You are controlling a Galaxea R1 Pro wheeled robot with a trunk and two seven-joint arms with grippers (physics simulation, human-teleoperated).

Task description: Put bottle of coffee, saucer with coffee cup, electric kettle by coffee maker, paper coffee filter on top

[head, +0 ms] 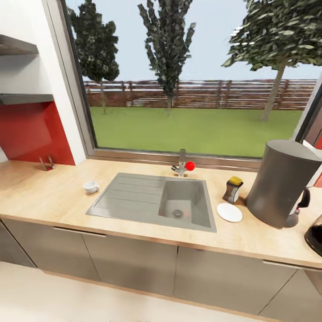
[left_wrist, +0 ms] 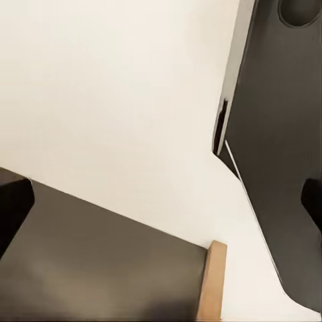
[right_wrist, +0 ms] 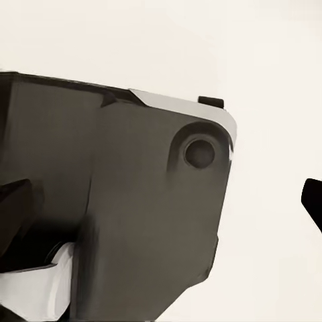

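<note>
The kitchen countertop [head: 49,197] runs across the head view. On its right stands the coffee maker [head: 279,183], seen from behind. Left of it lie the saucer [head: 229,212] and, just behind that, the bottle of coffee [head: 232,189] with its yellow cap. The coffee cup [head: 91,187] sits left of the sink. A sliver of the electric kettle [head: 315,235] shows at the right edge. The kitchen shelf [head: 24,98] is bare at the upper left. The paper coffee filter is out of view. My left gripper [left_wrist: 161,208] and right gripper [right_wrist: 168,215] are open over pale floor, holding nothing.
A grey sink [head: 156,201] with a red-knobbed tap [head: 183,165] is set mid-counter under a big window. A small wooden item [head: 47,163] stands by the red backsplash. An upper shelf board [head: 18,44] hangs above the lower one. Both wrist views catch my dark base [right_wrist: 134,201].
</note>
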